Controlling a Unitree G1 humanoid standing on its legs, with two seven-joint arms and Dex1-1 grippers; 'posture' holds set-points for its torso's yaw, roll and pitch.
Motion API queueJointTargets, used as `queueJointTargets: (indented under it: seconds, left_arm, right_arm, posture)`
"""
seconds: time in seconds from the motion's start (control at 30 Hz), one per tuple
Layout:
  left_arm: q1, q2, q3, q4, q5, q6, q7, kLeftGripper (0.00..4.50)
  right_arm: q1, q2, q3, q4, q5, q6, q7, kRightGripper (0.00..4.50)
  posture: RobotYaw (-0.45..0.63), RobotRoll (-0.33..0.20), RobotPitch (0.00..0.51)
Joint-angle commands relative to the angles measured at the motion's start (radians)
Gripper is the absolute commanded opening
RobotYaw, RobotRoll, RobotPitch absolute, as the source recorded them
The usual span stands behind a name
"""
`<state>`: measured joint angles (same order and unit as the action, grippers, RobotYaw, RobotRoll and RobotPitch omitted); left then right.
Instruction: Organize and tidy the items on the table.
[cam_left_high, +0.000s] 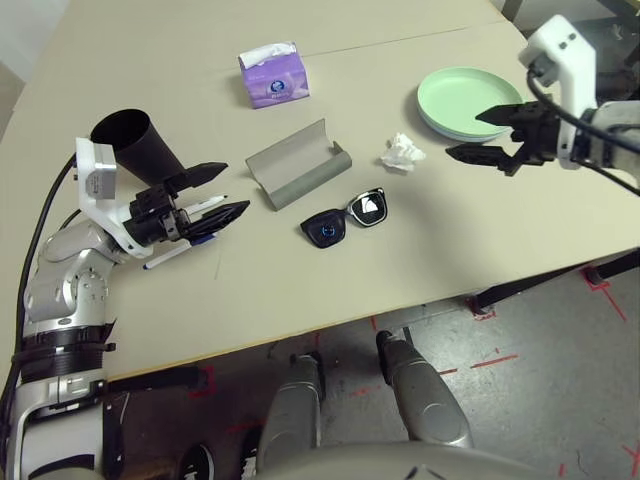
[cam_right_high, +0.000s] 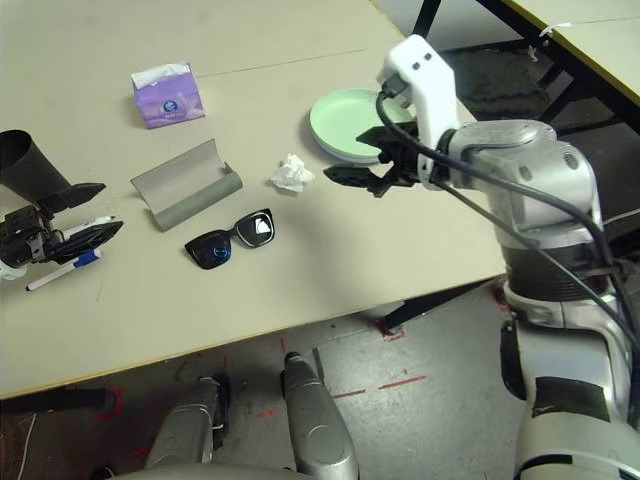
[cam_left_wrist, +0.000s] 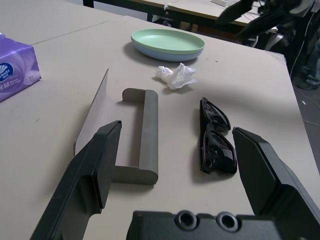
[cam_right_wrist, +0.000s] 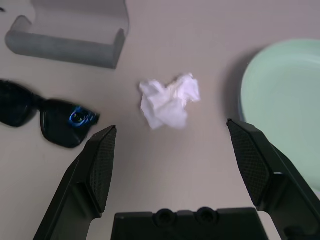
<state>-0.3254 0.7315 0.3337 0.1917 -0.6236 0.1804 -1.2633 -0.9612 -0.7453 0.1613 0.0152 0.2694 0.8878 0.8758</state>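
Table (cam_left_high: 450, 240): pale beige top, thin seam line across far part. Purple tissue box (cam_left_high: 273, 76) near far side, just short of seam. Grey glasses case (cam_left_high: 298, 164) open, mid-table. Black sunglasses (cam_left_high: 345, 218) just beside case, toward near edge, apart from it. Crumpled white tissue (cam_left_high: 401, 152) between case and plates. Green plate (cam_left_high: 468, 102) stacked on blue plate (cam_left_wrist: 150, 51) (blue rim barely visible beneath). Black cup (cam_left_high: 137, 143) at left, standing upright. Two white markers (cam_left_high: 185, 240) beside cup, partly hidden; blue cap visible.

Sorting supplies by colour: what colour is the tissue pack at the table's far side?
Purple, with white tissue showing; the left eye view shows the tissue pack best.
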Motion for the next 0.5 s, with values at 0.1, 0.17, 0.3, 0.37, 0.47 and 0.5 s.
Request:
queueJointTargets:
  seconds: [0.1, 0.17, 0.3, 0.37, 0.47, 0.5]
  left_arm:
    - [0.026, 0.008, 0.004, -0.025, -0.002, 0.006, -0.001, 4.50]
    - [0.030, 0.009, 0.006, -0.030, -0.003, 0.008, -0.001, 4.50]
    - [0.035, 0.015, 0.006, -0.034, 0.001, 0.007, -0.004, 4.50]
    - [0.036, 0.016, 0.006, -0.035, 0.001, 0.008, -0.003, 4.50]
    - [0.036, 0.018, 0.007, -0.035, 0.000, 0.009, -0.002, 4.50]
    - [0.036, 0.019, 0.007, -0.036, 0.000, 0.010, -0.002, 4.50]
  right_arm:
    - [0.015, 0.045, 0.068, 0.069, -0.076, -0.139, 0.009, 4.49]
    - [0.031, 0.055, 0.082, 0.087, -0.095, -0.176, 0.015, 4.49]
    - [0.060, 0.078, 0.090, 0.129, -0.121, -0.225, 0.024, 4.49]
    - [0.069, 0.087, 0.090, 0.141, -0.132, -0.241, 0.025, 4.49]
    - [0.090, 0.118, 0.098, 0.192, -0.156, -0.297, 0.017, 4.49]
    - [0.093, 0.125, 0.098, 0.202, -0.162, -0.309, 0.017, 4.49]
  posture:
    - [-0.20, 0.000, 0.265]
    - [-0.20, 0.000, 0.267]
    - [-0.19, 0.000, 0.269]
    - [-0.19, 0.000, 0.271]
    - [-0.19, 0.000, 0.272]
    - [-0.19, 0.000, 0.272]
